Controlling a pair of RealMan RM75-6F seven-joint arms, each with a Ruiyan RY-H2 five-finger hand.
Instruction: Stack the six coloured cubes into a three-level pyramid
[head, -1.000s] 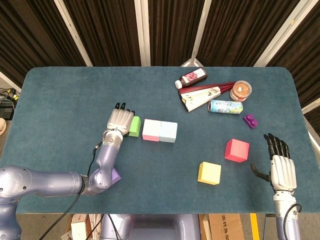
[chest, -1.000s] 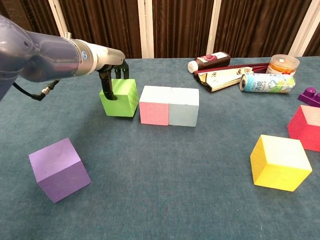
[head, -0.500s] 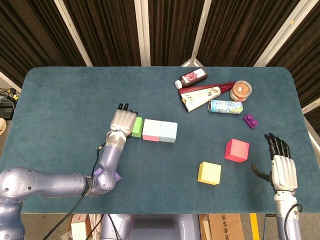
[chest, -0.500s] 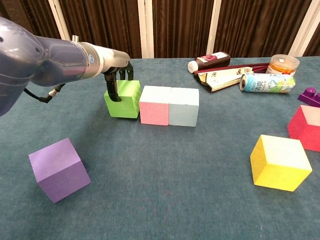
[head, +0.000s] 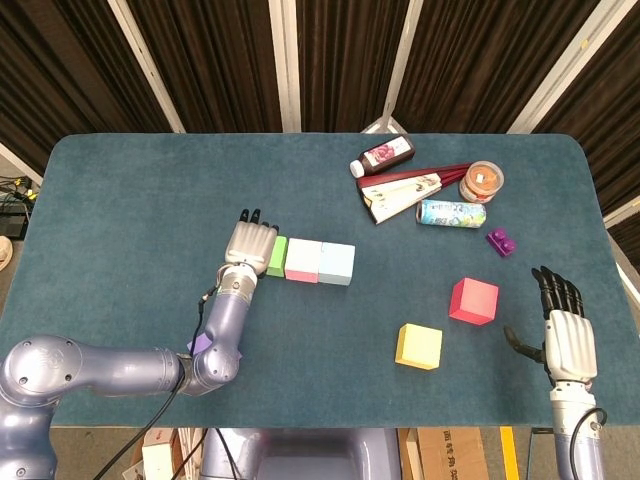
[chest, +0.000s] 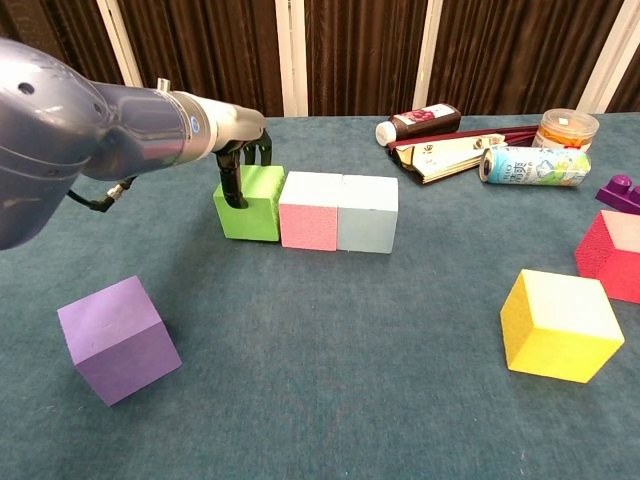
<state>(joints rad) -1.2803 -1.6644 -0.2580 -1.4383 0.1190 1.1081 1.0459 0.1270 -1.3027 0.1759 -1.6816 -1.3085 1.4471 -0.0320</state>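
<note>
My left hand (head: 250, 243) pushes the green cube (chest: 250, 203) from the left, dark fingertips (chest: 232, 188) on its left face. The green cube (head: 277, 256) stands flush against the pink cube (chest: 310, 210), which touches the light blue cube (chest: 367, 214), so the three form a row. Near the front left lies the purple cube (chest: 118, 338), mostly hidden under my left arm in the head view. Off to the right are the yellow cube (head: 419, 346) and the red cube (head: 473, 301), apart from each other. My right hand (head: 566, 335) is open, fingers straight, right of the red cube.
At the back right lie a dark bottle (head: 383, 156), a folding fan (head: 405, 192), an orange-lidded jar (head: 481, 181), a printed can (head: 451, 213) and a small purple toy brick (head: 500, 240). The table's right edge runs close to my right hand.
My left hand has slid the green cube to the right until it meets the pink cube. The right hand and the other cubes have stayed put.
</note>
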